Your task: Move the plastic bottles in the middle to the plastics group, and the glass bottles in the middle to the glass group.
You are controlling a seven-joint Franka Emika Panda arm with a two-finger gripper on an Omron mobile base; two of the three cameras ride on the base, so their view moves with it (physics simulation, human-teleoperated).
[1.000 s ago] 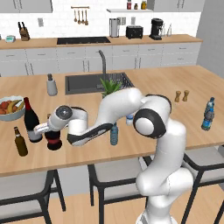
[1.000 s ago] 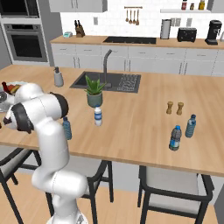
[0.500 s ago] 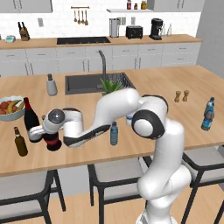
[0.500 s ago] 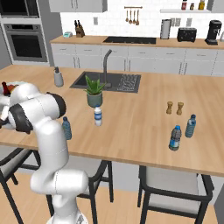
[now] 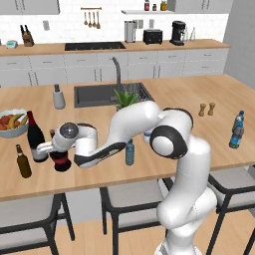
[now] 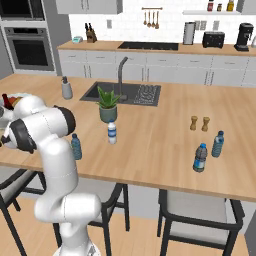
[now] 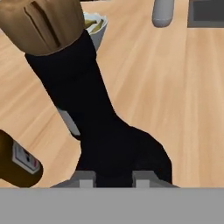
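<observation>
Gripper is now letting go of the squat dark bottle, set down beside the wine bottle near the counter's left edge; glass sorting is being finished.

Squat bottle on counter near front edge, wine bottle just behind-left, beer bottle further left. Fruit bowl behind them. Two water bottles mid-counter, plant behind; two more far right.
</observation>
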